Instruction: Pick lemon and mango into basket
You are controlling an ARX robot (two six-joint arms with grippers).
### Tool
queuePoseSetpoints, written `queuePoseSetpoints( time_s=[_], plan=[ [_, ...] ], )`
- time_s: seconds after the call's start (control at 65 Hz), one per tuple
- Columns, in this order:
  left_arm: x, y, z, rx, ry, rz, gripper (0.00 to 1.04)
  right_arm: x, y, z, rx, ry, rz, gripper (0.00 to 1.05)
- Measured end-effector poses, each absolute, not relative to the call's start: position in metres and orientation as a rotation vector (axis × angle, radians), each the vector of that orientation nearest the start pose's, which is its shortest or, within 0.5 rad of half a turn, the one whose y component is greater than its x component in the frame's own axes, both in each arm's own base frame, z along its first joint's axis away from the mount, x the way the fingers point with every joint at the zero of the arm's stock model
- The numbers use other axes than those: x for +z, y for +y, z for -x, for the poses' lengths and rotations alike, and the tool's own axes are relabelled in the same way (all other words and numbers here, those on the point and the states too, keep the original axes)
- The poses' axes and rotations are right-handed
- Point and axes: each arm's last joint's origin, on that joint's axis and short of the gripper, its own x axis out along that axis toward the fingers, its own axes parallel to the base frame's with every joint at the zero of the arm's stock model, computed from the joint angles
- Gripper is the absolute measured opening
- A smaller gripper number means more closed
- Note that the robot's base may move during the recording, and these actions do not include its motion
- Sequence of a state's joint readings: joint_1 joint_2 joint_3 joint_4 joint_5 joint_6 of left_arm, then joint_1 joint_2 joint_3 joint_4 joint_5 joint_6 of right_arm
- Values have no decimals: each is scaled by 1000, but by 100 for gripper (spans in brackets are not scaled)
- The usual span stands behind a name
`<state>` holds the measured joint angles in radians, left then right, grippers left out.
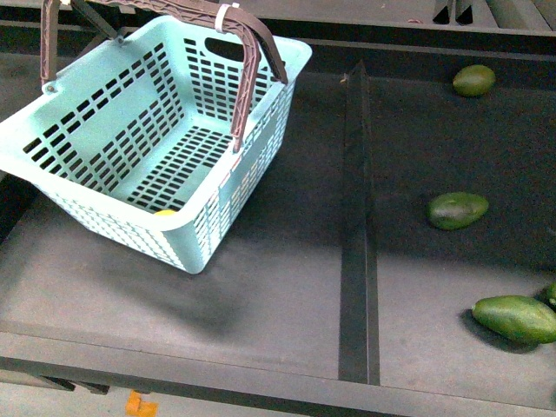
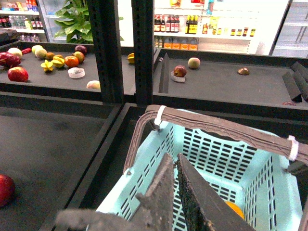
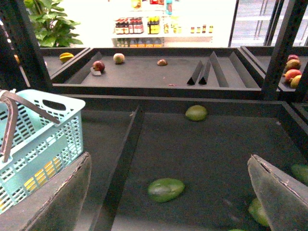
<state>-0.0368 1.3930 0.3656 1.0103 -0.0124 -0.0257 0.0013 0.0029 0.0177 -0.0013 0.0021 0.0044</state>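
Inspector: Nearest the front camera, a green mango (image 1: 517, 318) lies at the right edge of the dark shelf (image 1: 287, 295). Two more green mangoes sit farther back in the same right-hand bay, one mid-shelf (image 1: 457, 209) and one near the rear wall (image 1: 474, 80). All three are well apart from each other.

Clerk: And the basket?

Inspector: Turquoise basket (image 1: 104, 204) is in the left bay, tilted, its brown handles (image 1: 248, 82) raised and bearing a white zip tie (image 1: 224, 14). A raised black divider (image 1: 356, 226) separates it from the mangoes.

Clerk: Location of the lemon?

Inspector: Only a sliver of yellow, the lemon (image 1: 165, 212), shows inside the basket against the near wall. Left wrist view shows a yellow-orange patch low in the basket as well.

Clerk: Gripper condition?

Inspector: Left gripper (image 2: 176, 159) has its two pads pressed almost together, in front of the basket; nothing visible between them. Right gripper (image 3: 168, 192) has its fingers (image 3: 65, 197) spread wide, empty, in front of the right bay with the mid-shelf mango between them in view
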Motion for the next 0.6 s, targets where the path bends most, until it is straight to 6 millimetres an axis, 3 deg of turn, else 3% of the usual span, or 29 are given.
queuePoseSetpoints(
  time_s=[0.246, 0.446, 0.6],
  plan=[
    [175, -1, -202, -2, 8, 17, 4, 169, 0, -97, -1, -13, -4, 96],
    [161, 0, -176, -3, 19, 14, 4, 169, 0, -97, -1, -13, -4, 96],
    [164, 0, -161, -3, 9, 14, 4, 169, 0, -97, -1, -14, -4, 96]
  ],
)
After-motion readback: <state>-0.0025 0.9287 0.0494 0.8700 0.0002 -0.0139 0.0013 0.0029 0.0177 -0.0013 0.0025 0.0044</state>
